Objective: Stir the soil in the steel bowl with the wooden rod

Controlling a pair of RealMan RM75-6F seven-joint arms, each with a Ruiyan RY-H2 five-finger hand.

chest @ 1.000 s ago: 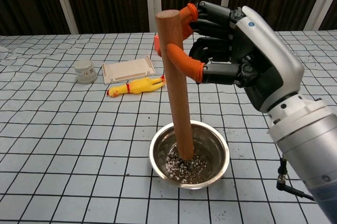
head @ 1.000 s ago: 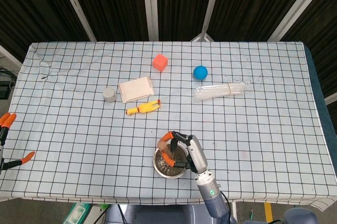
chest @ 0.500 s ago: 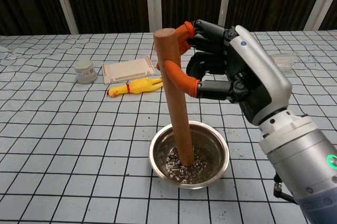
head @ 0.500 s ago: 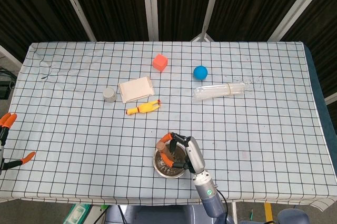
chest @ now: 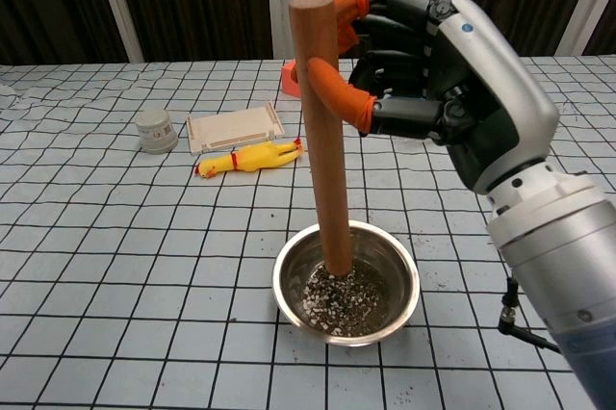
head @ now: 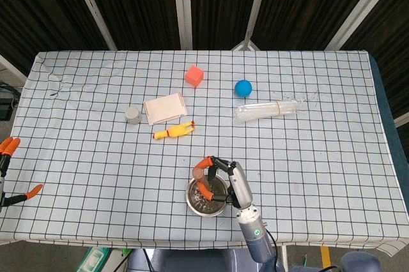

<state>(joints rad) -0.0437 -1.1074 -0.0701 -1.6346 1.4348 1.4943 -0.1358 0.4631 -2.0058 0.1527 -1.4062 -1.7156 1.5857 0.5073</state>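
A steel bowl [chest: 398, 280] [head: 192, 204] with dark soil [chest: 354, 302] speckled white sits near the table's front edge. A wooden rod [chest: 323, 131] [head: 199, 175] stands almost upright with its lower end in the soil. My right hand [chest: 438, 83] [head: 229, 183] grips the rod near its top, orange fingertips [chest: 337, 90] wrapped round it. Only the orange-tipped fingers of my left hand [head: 7, 146] show, at the far left edge of the head view, spread with nothing in them.
Behind the bowl lie a yellow rubber chicken [chest: 248, 157], a white tray [chest: 234, 125] and a small grey jar [chest: 156, 130]. Farther back are a red cube [head: 194, 75], a blue ball [head: 243, 87] and a clear plastic package [head: 267, 110] lying on its side.
My right hand has carried the rod's top slightly right and back, and the rod's lower end has shifted toward the far side of the bowl. The left hand has not moved.
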